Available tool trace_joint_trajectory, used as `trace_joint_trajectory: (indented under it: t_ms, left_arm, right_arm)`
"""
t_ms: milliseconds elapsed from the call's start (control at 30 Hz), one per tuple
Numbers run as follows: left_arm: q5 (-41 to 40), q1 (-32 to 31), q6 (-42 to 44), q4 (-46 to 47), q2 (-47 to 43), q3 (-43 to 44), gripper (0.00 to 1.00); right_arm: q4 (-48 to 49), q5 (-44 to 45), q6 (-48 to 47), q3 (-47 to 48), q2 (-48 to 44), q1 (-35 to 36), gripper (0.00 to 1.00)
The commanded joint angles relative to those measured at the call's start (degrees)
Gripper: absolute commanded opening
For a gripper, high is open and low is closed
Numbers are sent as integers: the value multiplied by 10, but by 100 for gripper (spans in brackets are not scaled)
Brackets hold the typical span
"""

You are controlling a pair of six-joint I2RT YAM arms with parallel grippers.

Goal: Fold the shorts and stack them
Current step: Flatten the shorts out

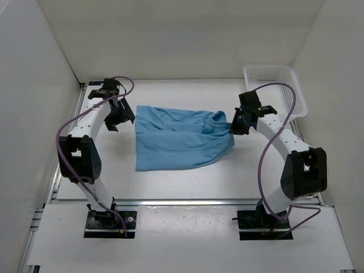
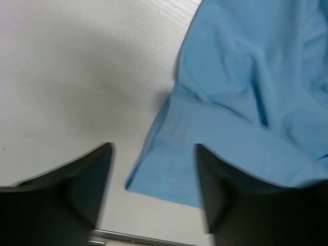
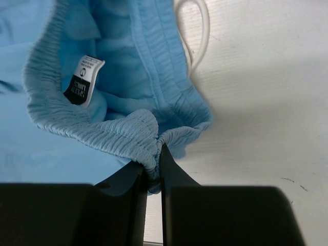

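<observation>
Spread over the middle of the tabletop [image 1: 170,182], a little nearer its far edge: the shorts [image 1: 176,142], sky-blue, mostly flat, with shallow wrinkles across the cloth. Leg hems toward the left edge, waistband [image 3: 102,133] toward the right edge.

Clamped on that gathered waistband, midway across the tabletop's right half: the right pincer [image 1: 235,126]. From the right wrist view, both dark fingers [image 3: 118,210] pressed together, with a fold of ribbed elastic nipped between the tips and lifted into a small peak. Behind the nip, the waistband mouth gaping open. Inside it, a small black-and-white label [image 3: 84,79], print too blurred to read. Past the waistband, a loop of white drawstring [image 3: 197,31] lying on bare tabletop.

Spread wide at the far left corner of the shorts, toward the tabletop's left edge: the left pincer [image 1: 119,120], holding nothing. From the left wrist view, its two dark fingers [image 2: 77,189] well apart, with the hem corner [image 2: 154,174] lying flat between them and one finger overlapping the cloth's edge. Neither finger touches the fabric.

In the far right corner of the tabletop, a white mesh basket [image 1: 267,69], apart from the shorts, just beyond the right wrist. Purple cables [image 1: 65,128] looping along both arms.
</observation>
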Motion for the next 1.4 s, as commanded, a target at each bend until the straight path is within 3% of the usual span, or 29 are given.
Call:
trace_joint_trajectory:
  t_ms: [0, 67, 167, 200, 233, 267, 433, 600, 700, 933, 1233, 1367]
  left_arm:
    - [-14, -15, -10, -17, -15, 0, 92]
    - [-14, -21, -19, -3, -72, -43, 94]
    - [17, -21, -24, 24, -136, -137, 72]
    - [31, -27, -24, 33, -146, -184, 63]
    - [64, -27, -24, 44, -153, -202, 47]
    - [74, -35, -24, 61, -153, -217, 43]
    - [74, -83, -30, 90, -90, -217, 41]
    - [44, -108, -23, 90, 5, -161, 63]
    - [37, -108, -28, 90, 41, -155, 66]
    - [-7, -113, -35, 95, 78, -138, 50]
    - [-7, -113, -35, 95, 67, -138, 10]
    - [-7, -113, -35, 90, 48, -138, 10]
  right_arm:
    - [-1, 8, -6, 27, 16, 1, 0]
    - [5, 8, -6, 21, 16, 1, 0]
    - [10, 8, -12, 5, 16, 1, 0]
    - [10, 8, -12, -1, 16, 1, 0]
    - [10, 8, -18, -7, 16, 1, 0]
    - [10, 8, -18, -7, 16, 1, 0]
    - [10, 3, -23, -18, 16, 1, 0]
    - [10, 3, -29, -23, 11, 1, 0]
    - [4, 3, -34, -23, 5, 1, 0]
    - [-2, 16, -46, -40, -6, 1, 0]
    - [-2, 27, -46, -45, -6, 1, 0]
    - [-2, 27, -46, -45, 0, 1, 0]
